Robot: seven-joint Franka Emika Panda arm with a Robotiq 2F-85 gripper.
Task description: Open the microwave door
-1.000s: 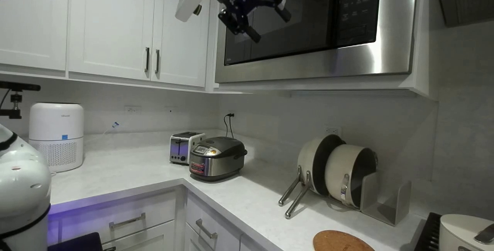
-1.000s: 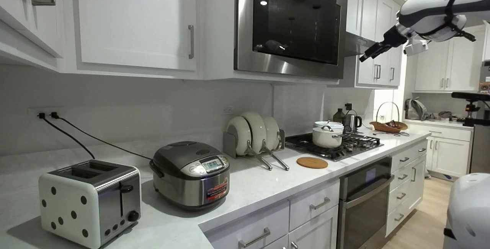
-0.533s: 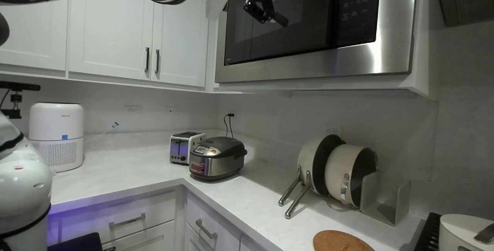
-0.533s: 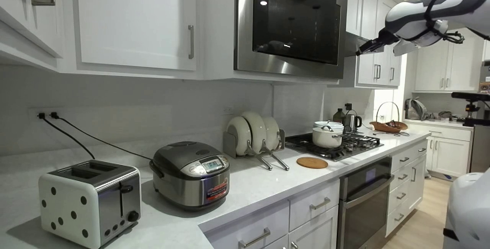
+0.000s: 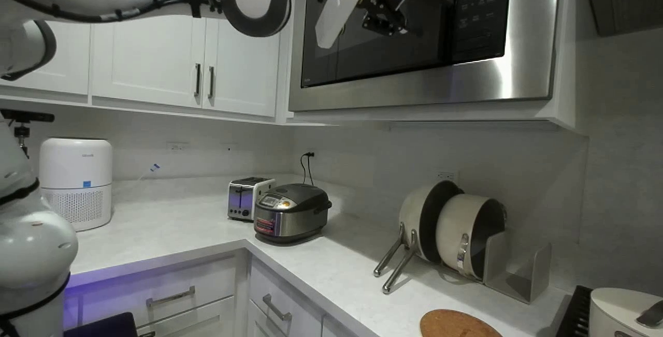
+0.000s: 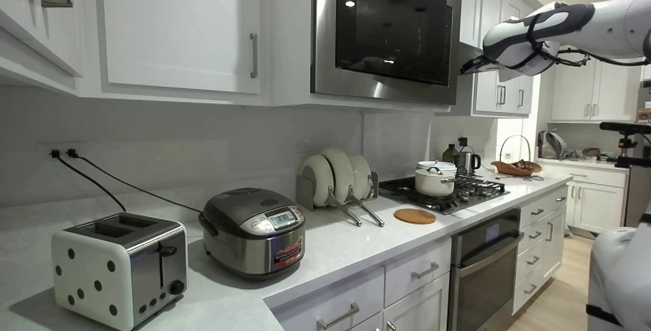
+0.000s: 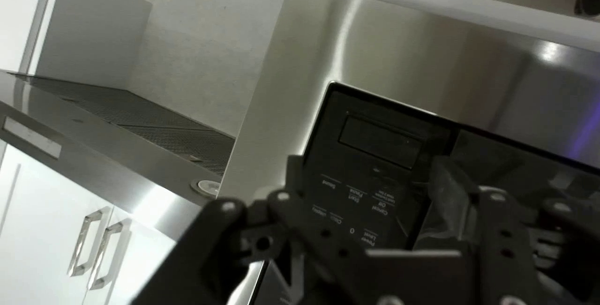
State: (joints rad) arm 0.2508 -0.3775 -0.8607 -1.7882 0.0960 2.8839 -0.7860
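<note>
The jaws stand apart, holding nothing, in front of the keypad (image 7: 354, 199) beside the closed door (image 6: 390, 28), so a push straight in could trigger a setting, and a grab that misses the door's edge could just slide off.

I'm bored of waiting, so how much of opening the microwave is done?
Done: the open hand is up facing the microwave.
Under way: aiming, I'd guess; the control panel shows between its jaws.
Left: the opening itself, because the door is still shut.

Kitchen with stovetop (image 6: 475, 197) and toaster (image 6: 101, 270)
</note>
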